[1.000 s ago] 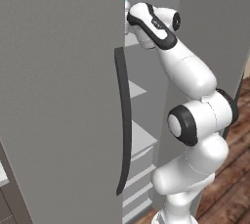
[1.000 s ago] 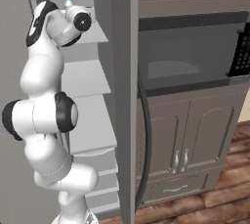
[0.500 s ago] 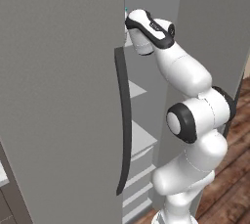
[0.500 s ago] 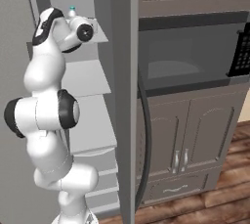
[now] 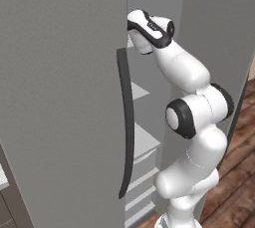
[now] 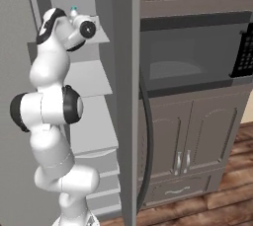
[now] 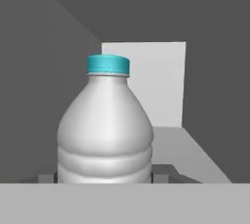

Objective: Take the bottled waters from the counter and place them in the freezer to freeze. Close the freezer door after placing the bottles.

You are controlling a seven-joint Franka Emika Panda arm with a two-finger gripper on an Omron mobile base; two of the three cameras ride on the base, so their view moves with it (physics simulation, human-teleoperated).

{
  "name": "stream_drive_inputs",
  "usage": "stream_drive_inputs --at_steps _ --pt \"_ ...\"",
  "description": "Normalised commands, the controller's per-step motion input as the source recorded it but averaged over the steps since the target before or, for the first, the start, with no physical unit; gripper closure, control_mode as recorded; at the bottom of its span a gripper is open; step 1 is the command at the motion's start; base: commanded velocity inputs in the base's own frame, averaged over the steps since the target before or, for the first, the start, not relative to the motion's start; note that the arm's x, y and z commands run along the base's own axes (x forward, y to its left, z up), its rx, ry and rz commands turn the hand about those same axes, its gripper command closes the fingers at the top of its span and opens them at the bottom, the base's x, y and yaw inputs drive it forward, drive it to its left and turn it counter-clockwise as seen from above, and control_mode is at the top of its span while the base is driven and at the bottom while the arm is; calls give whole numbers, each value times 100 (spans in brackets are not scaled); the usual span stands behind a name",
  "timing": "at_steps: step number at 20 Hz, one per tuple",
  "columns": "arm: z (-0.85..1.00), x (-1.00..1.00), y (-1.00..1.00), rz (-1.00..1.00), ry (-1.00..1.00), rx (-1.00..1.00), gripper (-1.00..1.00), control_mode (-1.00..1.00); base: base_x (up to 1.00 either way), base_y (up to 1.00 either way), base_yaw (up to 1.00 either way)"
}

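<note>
A clear greyish water bottle (image 7: 105, 125) with a teal cap stands upright between my gripper's (image 7: 105, 175) two fingertips, which press on its lower sides. The gripper is shut on it. The bottle is inside the freezer, over a white upper shelf (image 7: 185, 149), with the grey inner walls behind it. In the right base view the teal cap of the bottle (image 6: 73, 10) peeks above my hand at the top shelf. In the left base view my hand (image 5: 138, 33) reaches in past the edge of the open freezer door (image 5: 60, 97). The blue bottle and the counter are out of view.
The open door's long dark handle (image 5: 127, 122) hangs close to my arm's left. White shelves (image 6: 91, 79) step down below my hand. The fridge's other door (image 6: 126, 96) with its dark handle stands to the right, then the built-in microwave (image 6: 188, 57) and cabinet doors (image 6: 197, 141).
My hand has pushed the bottle deeper into the freezer at the top shelf. In the left base view the teal cap has slipped behind the door's edge.
</note>
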Motion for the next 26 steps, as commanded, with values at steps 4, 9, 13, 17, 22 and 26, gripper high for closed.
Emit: stream_drive_inputs --at_steps 4,9,13,17,22,26 --pt "0 41 0 0 0 0 100 -100 0 0 0" --pt "-3 32 0 -3 0 0 100 -100 0 0 0" --pt "-49 23 0 0 0 0 100 -100 0 0 0" --pt "-48 0 0 0 -1 0 -100 -100 0 0 0" --pt "-8 0 0 0 -4 0 -100 -100 0 0 0" --pt "0 -4 0 0 0 0 -100 -100 0 0 0"
